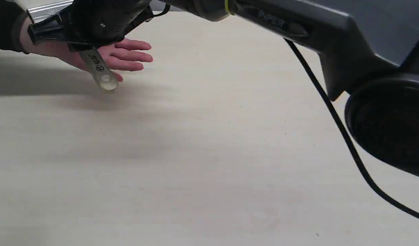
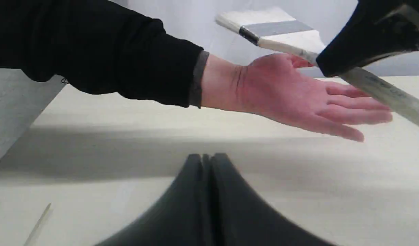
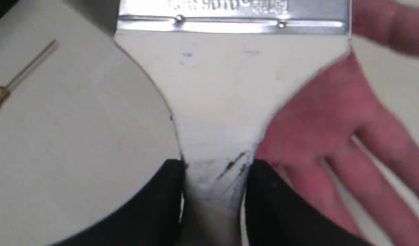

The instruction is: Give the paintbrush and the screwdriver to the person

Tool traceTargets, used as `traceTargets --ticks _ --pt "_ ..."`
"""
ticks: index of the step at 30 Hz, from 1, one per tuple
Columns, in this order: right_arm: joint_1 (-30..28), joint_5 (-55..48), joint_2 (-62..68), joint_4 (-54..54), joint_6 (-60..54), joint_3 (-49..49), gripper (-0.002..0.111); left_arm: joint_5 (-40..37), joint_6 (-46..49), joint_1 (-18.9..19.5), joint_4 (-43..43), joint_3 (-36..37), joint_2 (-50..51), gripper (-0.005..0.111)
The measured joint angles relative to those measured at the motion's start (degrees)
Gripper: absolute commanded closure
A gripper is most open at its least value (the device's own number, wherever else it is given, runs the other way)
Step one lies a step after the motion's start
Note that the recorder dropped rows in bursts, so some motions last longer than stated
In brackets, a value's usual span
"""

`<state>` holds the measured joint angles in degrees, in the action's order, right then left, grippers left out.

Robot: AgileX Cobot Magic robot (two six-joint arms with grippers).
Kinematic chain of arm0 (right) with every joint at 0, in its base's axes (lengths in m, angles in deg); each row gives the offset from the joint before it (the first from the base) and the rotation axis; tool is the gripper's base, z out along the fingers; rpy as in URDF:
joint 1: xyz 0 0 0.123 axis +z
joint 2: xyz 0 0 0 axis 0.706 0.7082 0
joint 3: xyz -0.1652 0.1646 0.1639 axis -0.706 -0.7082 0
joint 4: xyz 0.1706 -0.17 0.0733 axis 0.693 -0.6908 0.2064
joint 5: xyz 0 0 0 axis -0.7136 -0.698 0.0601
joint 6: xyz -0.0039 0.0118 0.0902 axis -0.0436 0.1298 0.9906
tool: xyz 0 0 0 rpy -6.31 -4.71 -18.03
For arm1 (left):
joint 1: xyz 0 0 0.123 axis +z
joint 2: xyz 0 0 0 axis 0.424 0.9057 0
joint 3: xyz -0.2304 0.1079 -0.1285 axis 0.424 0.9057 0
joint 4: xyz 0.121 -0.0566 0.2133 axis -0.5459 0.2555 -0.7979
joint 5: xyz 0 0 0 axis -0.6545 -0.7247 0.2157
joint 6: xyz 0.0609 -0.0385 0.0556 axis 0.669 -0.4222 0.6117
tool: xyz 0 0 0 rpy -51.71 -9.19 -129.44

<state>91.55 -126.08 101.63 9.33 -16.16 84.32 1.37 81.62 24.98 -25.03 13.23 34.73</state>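
1. Grip: the right gripper (image 3: 214, 171) is clenched on the paintbrush (image 3: 230, 95). Its two black fingers pinch the narrow neck of the wooden handle where it starts to flare toward the metal ferrule.
2. The brush is held clear of the table (image 1: 209, 153) at the far left of the scene, where the right arm has reached across the middle. Its long axis slopes: the bristle end is high and far, and the holed handle end points down and nearer.
3. The person's hand (image 2: 291, 99) lies open and palm up directly under that slope, fingers pointing right, with a dark sleeve at the wrist. The handle crosses above the fingers. I cannot tell whether wood is touching skin anywhere.
4. This relation governs the coming move: the receiving palm is straight below the claw, so I judge that a short lowering and then a release would lay the brush along the hand. The jaws should open only once the person has taken the weight. If they let go sooner, the heavy bristle end could tip the brush off the palm.
5. The left gripper (image 2: 206, 159) is pressed closed on nothing and sits well above the table, near the person's forearm.
6. The screwdriver (image 3: 25, 68) lies flat on the table beside the brush, well apart from the hand, with only its thin gold shaft and a gold ring in view. It has not been handed over. With the right claw occupied, the idle left arm looks the likelier one to fetch it.
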Motion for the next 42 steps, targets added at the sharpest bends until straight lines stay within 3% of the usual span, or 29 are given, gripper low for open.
traceTargets --ticks 11,15,20,26,32,42 --pt "-0.35 2.95 4.10 -2.04 -0.38 0.00 0.073 0.00 0.00 0.00 0.00 0.00 0.00 0.107" --pt "-0.35 3.32 4.09 -2.46 -0.59 0.00 0.067 0.00 0.00 0.00 0.00 0.00 0.00 0.107" --pt "-0.35 2.73 3.95 -5.17 -0.59 0.00 0.070 0.00 0.00 0.00 0.00 0.00 0.00 0.107" --pt "-0.35 -3.82 1.25 -12.45 -0.71 0.00 0.104 0.00 0.00 0.00 0.00 0.00 0.00 0.107" --pt "-0.35 -10.44 -3.56 -18.62 -0.71 0.00 0.104 0.00 0.00 0.00 0.00 0.00 0.00 0.107" --pt "-0.35 -10.42 -14.31 -19.51 -0.71 -0.16 0.104 0.00 0.00 0.00 0.00 0.00 0.00 0.107"
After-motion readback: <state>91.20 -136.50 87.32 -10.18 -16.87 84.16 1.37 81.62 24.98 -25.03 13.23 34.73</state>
